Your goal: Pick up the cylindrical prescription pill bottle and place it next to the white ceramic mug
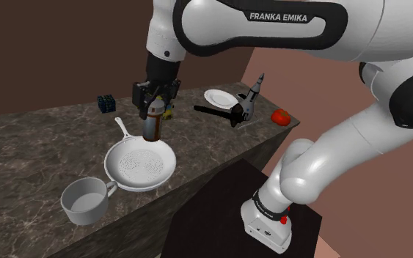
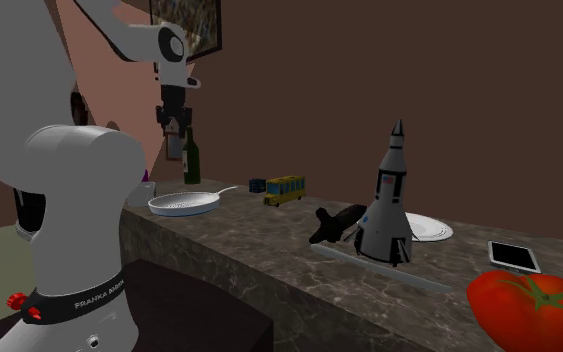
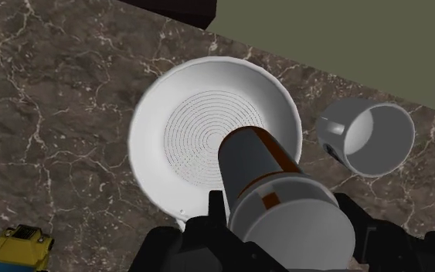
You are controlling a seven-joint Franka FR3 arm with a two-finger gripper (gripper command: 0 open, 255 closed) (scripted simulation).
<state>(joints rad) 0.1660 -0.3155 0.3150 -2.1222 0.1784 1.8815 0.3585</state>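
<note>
I record the white arm [image 1: 322,33] rising from its base link, bending at the elbow and reaching across high, with the wrist [image 1: 162,67] turned so that the black gripper [image 1: 155,99] points straight down. The two fingers [image 3: 217,212] are closed against opposite sides of a brown pill bottle [image 1: 153,124], clasping it at its white-capped end. The bottle's body extends straight below the claw, in line with it. In the wrist view I confirm contact on both sides of the bottle and the fingers set evenly about it.
</note>
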